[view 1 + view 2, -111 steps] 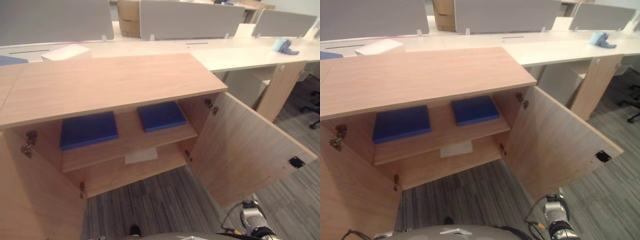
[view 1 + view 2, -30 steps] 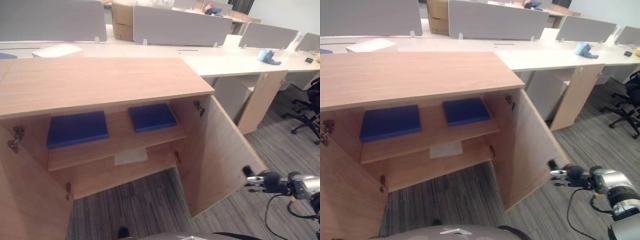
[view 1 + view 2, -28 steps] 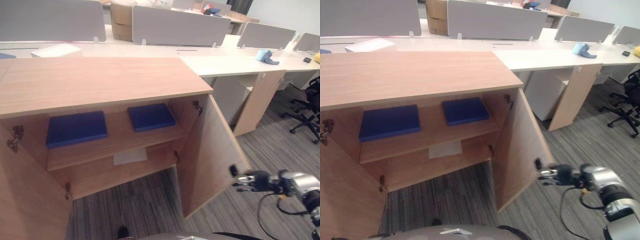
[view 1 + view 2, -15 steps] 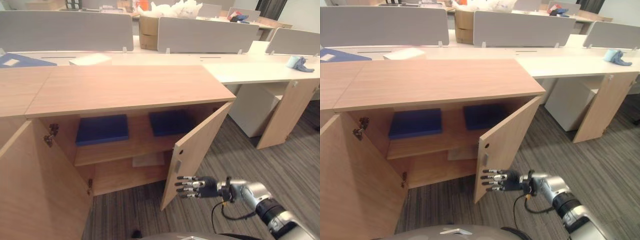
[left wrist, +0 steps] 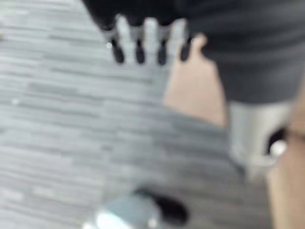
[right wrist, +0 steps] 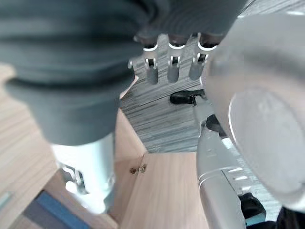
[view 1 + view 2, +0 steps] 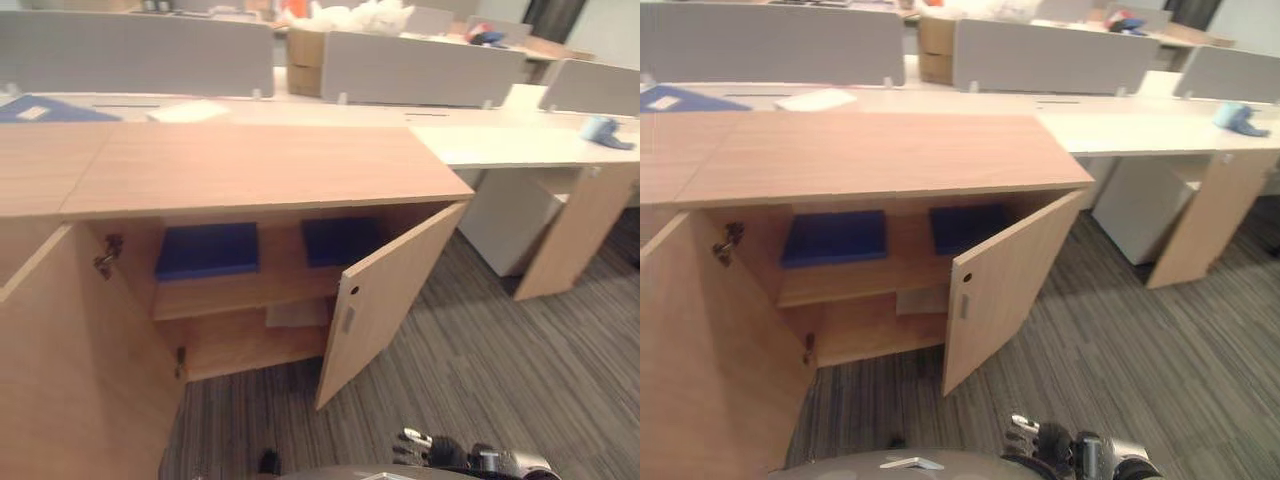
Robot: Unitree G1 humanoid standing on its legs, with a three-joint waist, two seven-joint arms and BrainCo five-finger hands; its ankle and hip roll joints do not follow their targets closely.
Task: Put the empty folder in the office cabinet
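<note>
You see the cabinet (image 7: 270,165) with its right door (image 7: 385,295) half open and its left door (image 7: 60,370) wide open. Two blue folders (image 7: 208,250) lie on its upper shelf. Your right hand (image 7: 425,445) sits low above the carpet (image 7: 500,360).

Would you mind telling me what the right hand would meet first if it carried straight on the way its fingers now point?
Probably the carpeted floor: the right hand hangs with open fingers pointing down at it, nothing between, though depth is unclear.

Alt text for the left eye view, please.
A wooden cabinet with its right door half closed and left door open; two blue folders lie on its upper shelf. The right hand shows low, above grey carpet.
</note>
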